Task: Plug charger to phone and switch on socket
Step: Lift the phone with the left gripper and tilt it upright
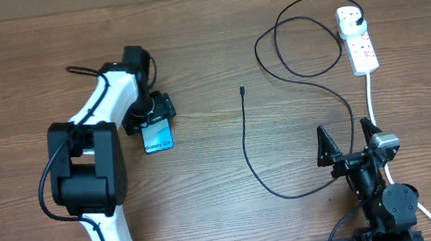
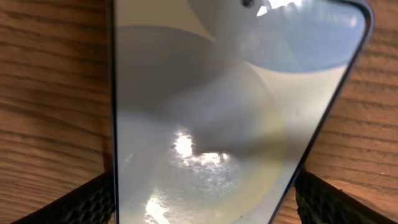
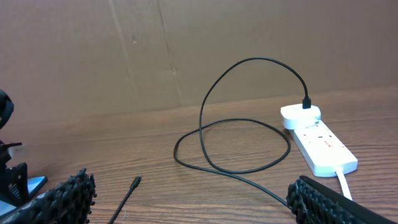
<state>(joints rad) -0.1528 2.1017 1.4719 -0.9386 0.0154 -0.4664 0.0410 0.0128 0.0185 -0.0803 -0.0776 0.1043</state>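
The phone (image 1: 158, 136) lies on the wooden table with its cyan screen up; it fills the left wrist view (image 2: 205, 112). My left gripper (image 1: 149, 115) sits over its far end, one finger against each long edge (image 2: 205, 208). The charger cable (image 1: 247, 145) runs from its loose connector tip (image 1: 243, 90), also in the right wrist view (image 3: 135, 182), through loops to the black plug (image 1: 359, 19) seated in the socket (image 1: 357, 41), a white power strip (image 3: 320, 143). My right gripper (image 1: 348, 143) is open and empty (image 3: 196, 208), near the front edge, above the cable.
The strip's thick white lead (image 1: 370, 96) runs down the right side past my right arm. The cable's loops (image 1: 300, 47) lie left of the strip. A brown cardboard wall (image 3: 186, 50) stands behind the table.
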